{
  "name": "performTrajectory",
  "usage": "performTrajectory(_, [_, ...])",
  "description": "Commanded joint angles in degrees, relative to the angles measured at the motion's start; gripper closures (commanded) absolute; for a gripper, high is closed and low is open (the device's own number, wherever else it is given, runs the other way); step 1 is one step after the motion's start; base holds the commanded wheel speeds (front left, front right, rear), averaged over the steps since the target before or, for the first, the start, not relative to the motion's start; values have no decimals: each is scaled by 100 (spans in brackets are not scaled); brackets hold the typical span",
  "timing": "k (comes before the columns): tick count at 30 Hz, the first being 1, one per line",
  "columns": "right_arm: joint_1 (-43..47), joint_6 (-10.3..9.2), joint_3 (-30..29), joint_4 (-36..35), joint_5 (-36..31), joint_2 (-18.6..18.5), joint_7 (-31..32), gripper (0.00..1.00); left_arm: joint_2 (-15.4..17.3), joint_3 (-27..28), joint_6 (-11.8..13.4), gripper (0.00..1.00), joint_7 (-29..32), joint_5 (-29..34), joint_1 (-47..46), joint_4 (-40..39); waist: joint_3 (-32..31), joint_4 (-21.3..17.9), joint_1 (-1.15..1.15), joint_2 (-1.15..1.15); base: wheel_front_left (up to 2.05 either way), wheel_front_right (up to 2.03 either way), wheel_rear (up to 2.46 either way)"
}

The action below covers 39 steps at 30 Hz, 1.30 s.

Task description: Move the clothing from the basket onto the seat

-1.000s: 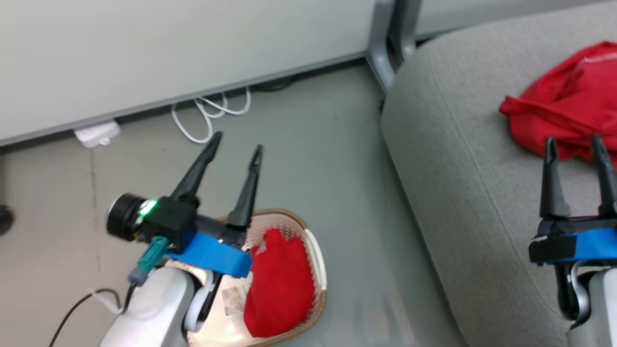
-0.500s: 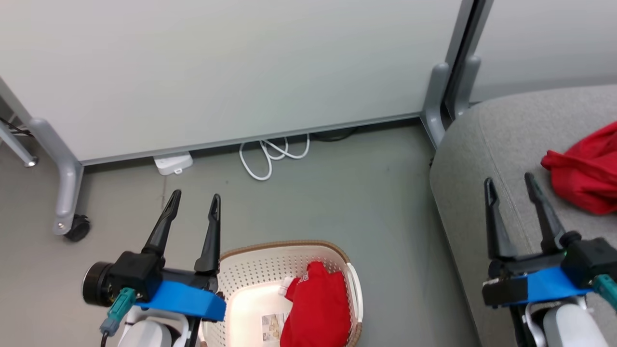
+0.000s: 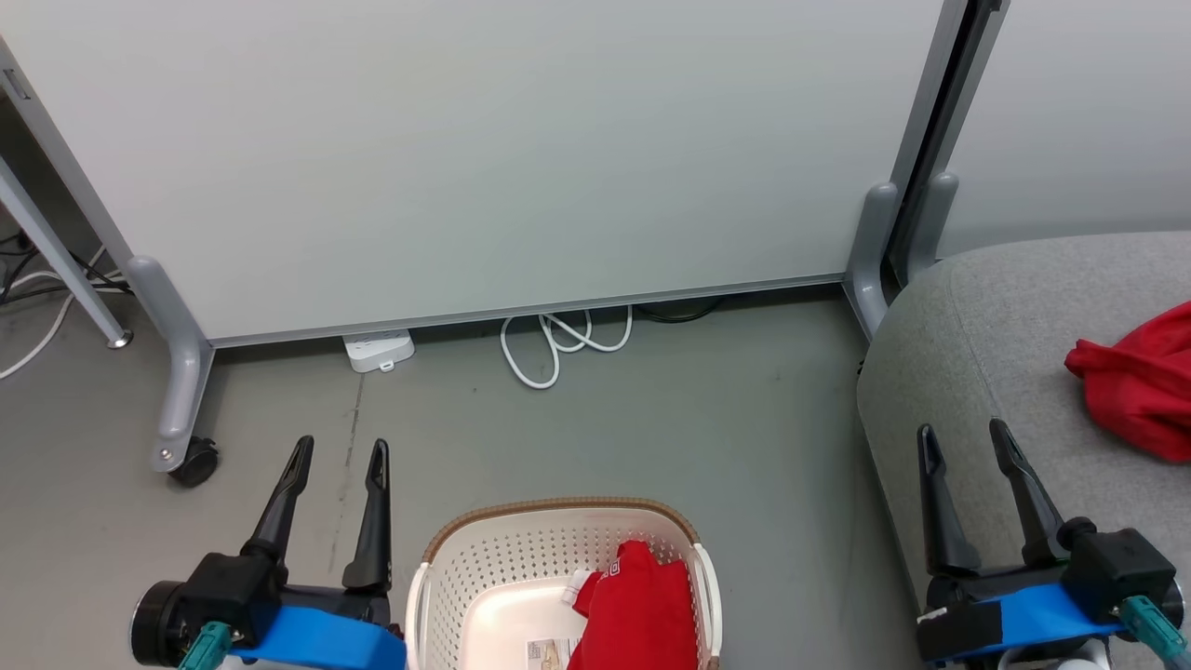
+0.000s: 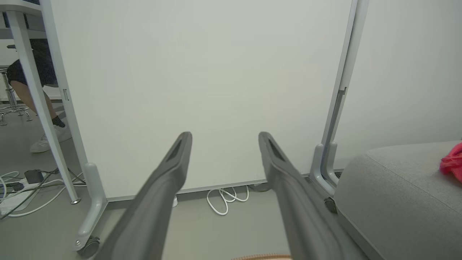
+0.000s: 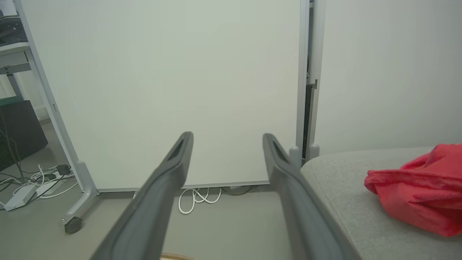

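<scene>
Standing at about the halfway mark, the task is looking part done: one red garment (image 3: 1140, 391) is lying crumpled on the seat (image 3: 968, 354), well to the right of the basket (image 3: 558, 507). The second red garment (image 3: 642, 609) is lying inside the basket, bunched against its right wall, with the paper label on the bottom showing beside it. The left jaws are hanging just left of the basket over the floor (image 3: 707, 419), standing wide apart and carrying nothing. The right jaws are hanging well to the right of the basket, above the near edge of the seat, likewise spread and empty. What is remaining, by my reading, is one more trip: reaching into the basket, taking hold of that last garment and carrying it rightward onto the seat.
</scene>
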Motion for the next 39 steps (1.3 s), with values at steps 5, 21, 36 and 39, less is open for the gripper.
performTrajectory(5, [156, -5, -42, 81, -29, 75, -4, 0, -68, 220, -135, 0, -17, 122, 202, 23, -33, -7, 0, 0, 0, 0, 0])
performTrajectory(21, [102, -4, -23, 164, -57, 131, -5, 0, -152, 406, -283, 0, -17, 227, 179, 130, 36, -59, 0, 0, 0, 0, 0])
performTrajectory(36, [-346, -4, 12, -40, -56, 32, -5, 0, -154, -214, -434, 0, -16, 92, -997, 1115, 776, -405, 0, 0, 0, 0, 0])
performTrajectory(39, [-542, -5, 7, -106, -58, 10, -5, 0, -152, -405, -454, 0, -16, 93, -1386, 1504, 1073, -540, 0, 0, 0, 0, 0])
